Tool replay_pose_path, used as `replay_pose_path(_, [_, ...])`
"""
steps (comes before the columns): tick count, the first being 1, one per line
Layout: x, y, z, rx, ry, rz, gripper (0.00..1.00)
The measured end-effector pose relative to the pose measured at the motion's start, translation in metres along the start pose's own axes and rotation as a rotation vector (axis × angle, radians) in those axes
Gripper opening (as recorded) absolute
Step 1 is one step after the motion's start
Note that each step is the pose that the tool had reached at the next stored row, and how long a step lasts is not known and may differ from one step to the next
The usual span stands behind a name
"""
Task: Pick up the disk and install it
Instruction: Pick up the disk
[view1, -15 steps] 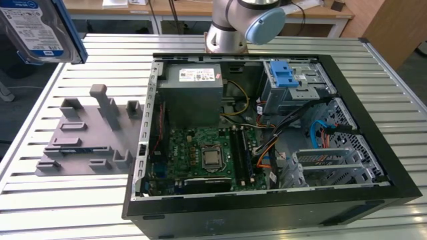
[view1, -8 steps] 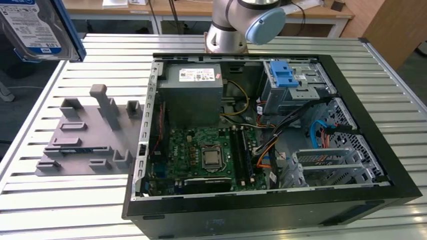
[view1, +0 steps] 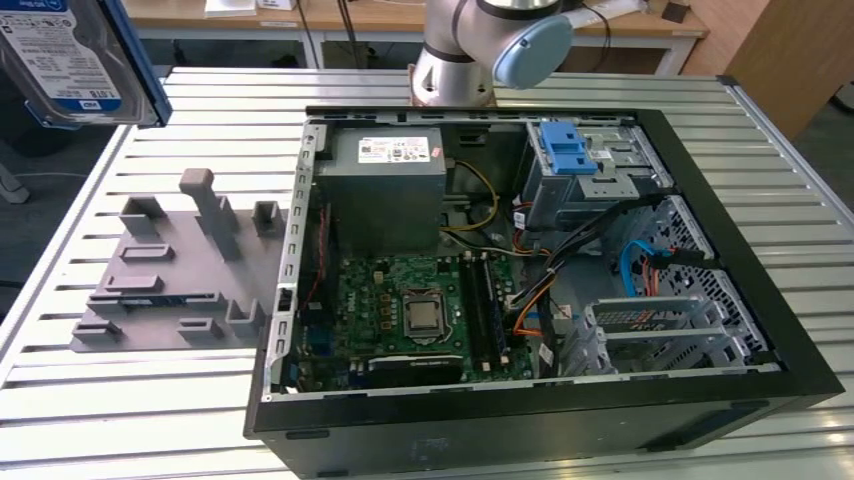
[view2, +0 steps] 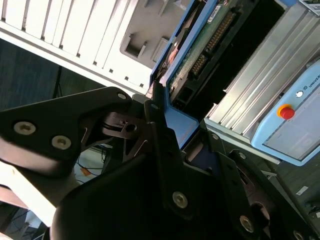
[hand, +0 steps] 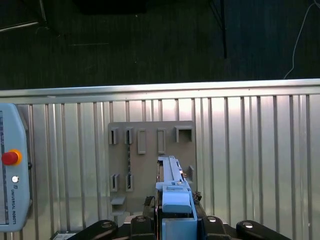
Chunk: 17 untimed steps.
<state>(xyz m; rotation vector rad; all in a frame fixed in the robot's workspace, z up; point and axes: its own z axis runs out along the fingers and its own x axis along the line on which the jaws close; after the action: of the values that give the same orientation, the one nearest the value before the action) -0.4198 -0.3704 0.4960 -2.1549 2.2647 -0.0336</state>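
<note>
The disk (view1: 67, 55), a silver drive with a white-and-blue label in a blue carrier, hangs high in the air at the exterior view's upper left, above the table's far corner. In the first wrist view the disk (hand: 173, 192) is seen edge-on over the grey fixture plate (hand: 150, 150). My gripper (hand: 176, 222) is shut on its blue carrier. In the second wrist view the black fingers (view2: 159, 125) clamp the carrier's blue edge (view2: 182, 127), and the disk's green circuit board (view2: 200, 47) faces the camera.
An open computer case (view1: 747, 230) lies on the slatted metal table (view1: 160, 400), with a grey power supply box (view1: 384, 185) and a silver cage with a blue latch (view1: 571, 160) inside. The grey fixture plate (view1: 174, 270) lies beside the case. A teach pendant (hand: 10, 185) rests on the table.
</note>
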Motion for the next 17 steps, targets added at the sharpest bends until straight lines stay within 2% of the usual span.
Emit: replay_pose_path(17, [0.0135,-0.0189,0.0005,-0.0024,0.0001,0.002,0.37])
